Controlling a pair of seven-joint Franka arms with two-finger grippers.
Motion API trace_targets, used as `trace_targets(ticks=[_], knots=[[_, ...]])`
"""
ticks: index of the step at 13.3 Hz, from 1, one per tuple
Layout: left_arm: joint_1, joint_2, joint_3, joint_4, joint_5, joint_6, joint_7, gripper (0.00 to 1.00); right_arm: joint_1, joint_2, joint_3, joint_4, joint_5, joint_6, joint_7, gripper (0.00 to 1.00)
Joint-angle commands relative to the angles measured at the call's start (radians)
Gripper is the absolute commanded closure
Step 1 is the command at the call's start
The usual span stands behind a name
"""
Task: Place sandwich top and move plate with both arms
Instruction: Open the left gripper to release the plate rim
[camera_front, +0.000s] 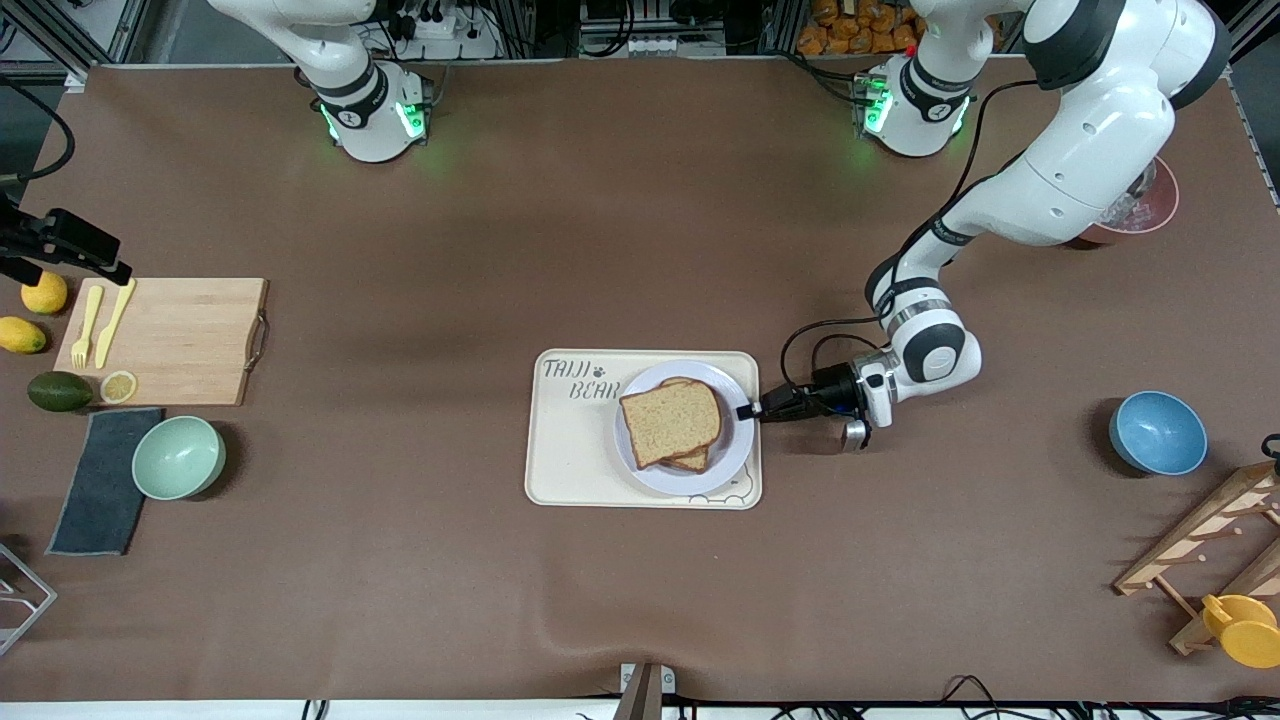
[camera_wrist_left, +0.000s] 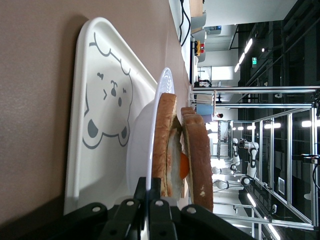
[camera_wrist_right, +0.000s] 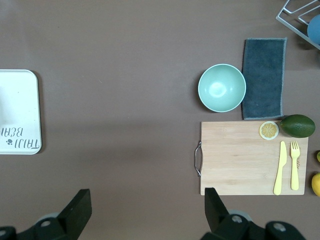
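The sandwich top (camera_front: 668, 420), a speckled tan slice, lies on a lower slice on the lavender-white plate (camera_front: 735, 455). The plate sits on the cream bear-printed tray (camera_front: 570, 450). My left gripper (camera_front: 748, 411) is low at the plate's edge toward the left arm's end, shut on the rim. In the left wrist view its jaws (camera_wrist_left: 151, 192) pinch the thin plate rim (camera_wrist_left: 162, 85); the sandwich top (camera_wrist_left: 197, 150) lies over an egg (camera_wrist_left: 183, 165) and the lower slice. My right gripper (camera_wrist_right: 145, 210) is open and empty, high over bare table, and is at the left edge of the front view.
A wooden cutting board (camera_front: 180, 340) with a yellow fork, knife and lemon slice, an avocado, lemons, a mint bowl (camera_front: 178, 457) and a grey cloth lie toward the right arm's end. A blue bowl (camera_front: 1158, 432) and a wooden rack (camera_front: 1210, 550) stand toward the left arm's end.
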Motion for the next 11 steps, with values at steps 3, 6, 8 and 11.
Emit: trace_targets(ticks=[3,6,8,11], knots=[[-0.035,0.041,0.028,0.020,0.021,-0.018,0.002,1.00,-0.002,-0.004,0.002,-0.008,-0.002,0.003,0.015,0.00],[-0.075,0.041,0.059,0.020,0.021,-0.018,0.002,1.00,-0.002,-0.004,0.002,-0.008,-0.002,0.003,0.013,0.00],[-0.074,0.044,0.060,0.020,0.021,-0.018,0.001,0.75,0.000,-0.004,0.002,-0.008,-0.002,0.005,0.015,0.00],[-0.069,0.041,0.059,0.017,0.021,-0.018,-0.001,0.00,0.000,-0.004,0.002,-0.008,-0.002,0.007,0.015,0.00]])
